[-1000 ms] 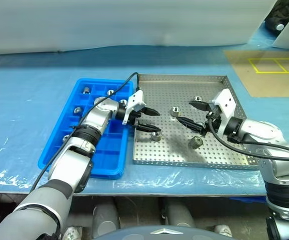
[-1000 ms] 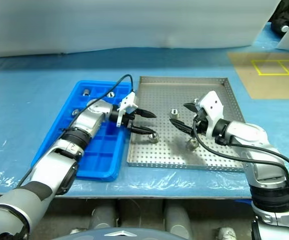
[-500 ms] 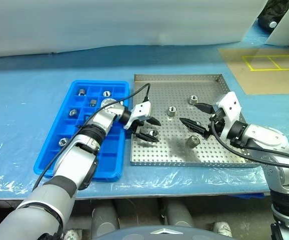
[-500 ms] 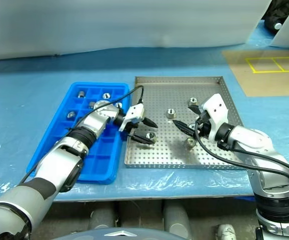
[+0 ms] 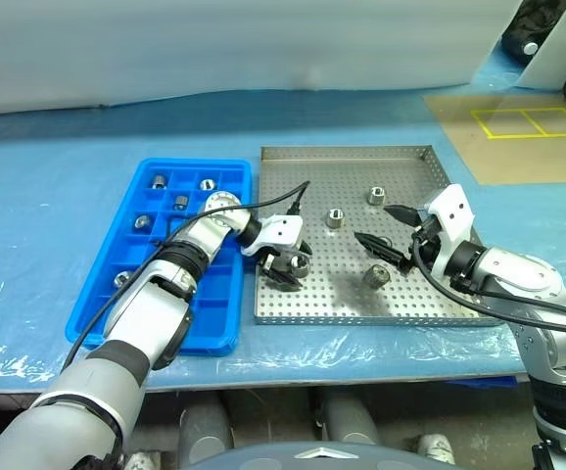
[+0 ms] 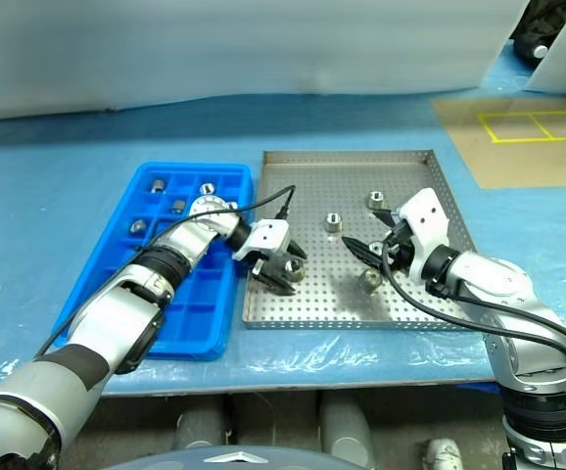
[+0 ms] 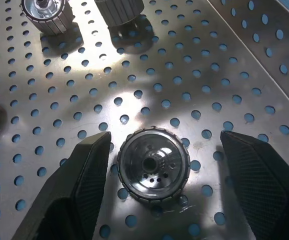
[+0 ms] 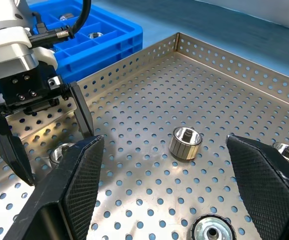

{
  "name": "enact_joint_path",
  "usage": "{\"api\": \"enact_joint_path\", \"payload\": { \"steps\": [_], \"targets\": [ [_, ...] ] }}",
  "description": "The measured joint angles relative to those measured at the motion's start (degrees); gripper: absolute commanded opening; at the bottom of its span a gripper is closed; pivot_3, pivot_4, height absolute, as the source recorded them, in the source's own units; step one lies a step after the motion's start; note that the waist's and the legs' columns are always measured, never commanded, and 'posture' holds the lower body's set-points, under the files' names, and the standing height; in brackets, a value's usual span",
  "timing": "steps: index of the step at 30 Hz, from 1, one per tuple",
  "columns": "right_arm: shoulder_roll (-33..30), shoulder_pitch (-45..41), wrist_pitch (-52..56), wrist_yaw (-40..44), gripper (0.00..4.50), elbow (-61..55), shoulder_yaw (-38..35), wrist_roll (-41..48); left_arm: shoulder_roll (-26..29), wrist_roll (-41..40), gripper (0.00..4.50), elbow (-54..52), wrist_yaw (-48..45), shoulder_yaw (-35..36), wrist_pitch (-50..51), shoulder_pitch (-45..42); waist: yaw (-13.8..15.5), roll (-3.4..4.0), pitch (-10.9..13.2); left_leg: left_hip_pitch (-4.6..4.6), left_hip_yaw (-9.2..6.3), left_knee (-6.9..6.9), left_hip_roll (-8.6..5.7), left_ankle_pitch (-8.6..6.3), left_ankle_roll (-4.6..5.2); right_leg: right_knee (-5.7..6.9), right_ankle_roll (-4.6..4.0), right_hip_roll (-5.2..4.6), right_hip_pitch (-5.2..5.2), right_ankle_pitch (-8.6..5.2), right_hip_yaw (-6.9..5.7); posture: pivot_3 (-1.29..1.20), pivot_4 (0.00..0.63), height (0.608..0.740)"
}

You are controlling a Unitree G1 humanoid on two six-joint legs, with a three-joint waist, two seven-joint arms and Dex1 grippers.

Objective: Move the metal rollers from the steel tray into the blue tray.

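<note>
L gripper (image 5: 285,270) down at the steel tray's (image 5: 415,304) near-left corner, fingers wide apart, straddling a roller (image 7: 153,164) on the floor, no pinch. R gripper (image 5: 389,233) spread too, hovering mid-tray w/ nothing held. Three more rollers (image 5: 335,218) loose farther back. Blue tray (image 5: 216,338) alongside, several rollers in far cells.
</note>
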Motion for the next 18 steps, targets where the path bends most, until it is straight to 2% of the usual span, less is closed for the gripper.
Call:
{"api": "enact_joint_path", "payload": {
  "steps": [4, 7, 9, 12, 16, 18],
  "targets": [
    [0.0, 0.6, -0.3, -0.4, 4.02, 0.0, 0.0, 0.0, -0.1, 0.7, 3.69, 1.1, 0.8, -0.3, 0.0, -0.3, -0.8, 0.00, 0.0, -0.01, 0.00, -0.01, 0.00, -0.01, 0.01, -0.04, 0.00, 0.00, 0.00, 0.00, 0.00, -0.53, 0.150, 0.740],
    [0.0, 0.9, -0.5, -0.7, 4.02, 0.0, 0.0, -0.1, -0.5, 0.8, 3.15, 1.8, 1.2, -0.3, 0.0, -0.4, -1.0, 0.00, 0.0, -0.01, 0.00, -0.02, 0.00, -0.01, 0.01, -0.04, 0.00, 0.01, 0.00, 0.00, 0.00, -0.53, 0.150, 0.740],
    [0.0, 0.9, -0.7, -0.9, 4.02, 0.0, 0.0, -0.1, -0.5, 1.0, 2.50, 2.0, 2.0, -0.3, 0.0, -0.5, -1.0, 0.00, 0.0, -0.01, 0.00, -0.01, 0.00, -0.01, 0.02, -0.04, 0.00, 0.01, 0.00, 0.00, 0.00, -0.53, 0.150, 0.740],
    [0.0, 0.9, -1.1, -1.2, 4.02, 0.0, 0.0, -0.1, -0.5, 1.1, 2.50, 2.2, 2.2, -0.3, 0.0, -0.6, -1.0, 0.00, 0.0, -0.01, 0.00, -0.01, 0.00, -0.02, 0.02, -0.05, 0.00, 0.01, 0.00, 0.00, -0.01, -0.53, 0.150, 0.740],
    [0.0, 0.9, -1.3, -1.3, 4.02, 0.0, 0.1, -0.1, -0.6, 0.6, 1.73, 2.3, 1.5, 0.0, 0.6, -0.6, -1.0, 0.00, 0.0, -0.03, 0.00, -0.05, 0.00, -0.02, 0.02, -0.09, 0.00, 0.01, -0.01, 0.00, -0.01, -0.52, 0.150, 0.740],
    [0.0, 0.8, -1.4, -1.3, 4.02, 0.0, 0.1, -0.1, -0.6, 0.4, 1.73, 2.2, 1.6, 0.2, 1.0, -0.6, -1.0, 0.00, 0.0, -0.03, 0.00, -0.06, 0.00, -0.02, 0.03, -0.10, 0.00, 0.01, -0.01, 0.00, -0.02, -0.52, 0.150, 0.740]
  ]
}}
